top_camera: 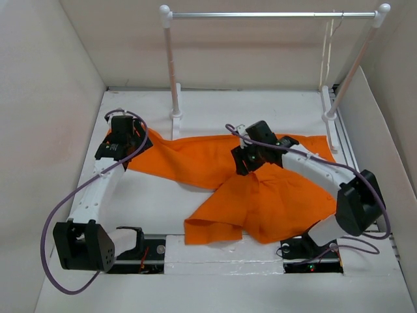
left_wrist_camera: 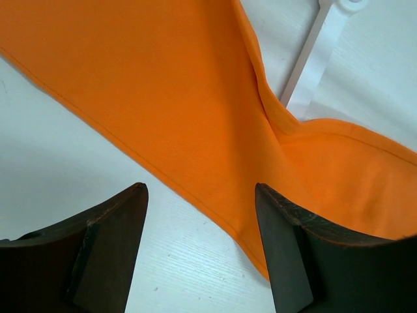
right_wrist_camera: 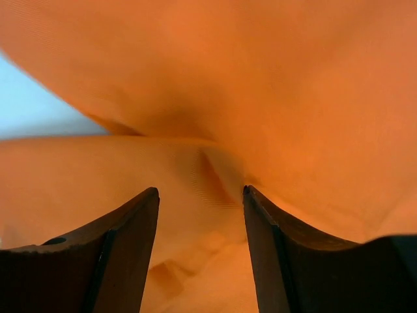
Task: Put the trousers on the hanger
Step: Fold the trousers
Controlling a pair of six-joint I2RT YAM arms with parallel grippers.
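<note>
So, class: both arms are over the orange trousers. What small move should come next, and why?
Probably move the right gripper to the trousers' near left corner and close it there. Its jaws stand open well above the cloth and grip nothing. The left gripper is open too, and the hanger hangs on the rack at the far side.

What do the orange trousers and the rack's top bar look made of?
Bright orange trousers: matte woven cloth, likely cotton; it folds softly and shows a stitched hem. Silver rack bar: probably metal, from its grey sheen; painted plastic possible.
</note>
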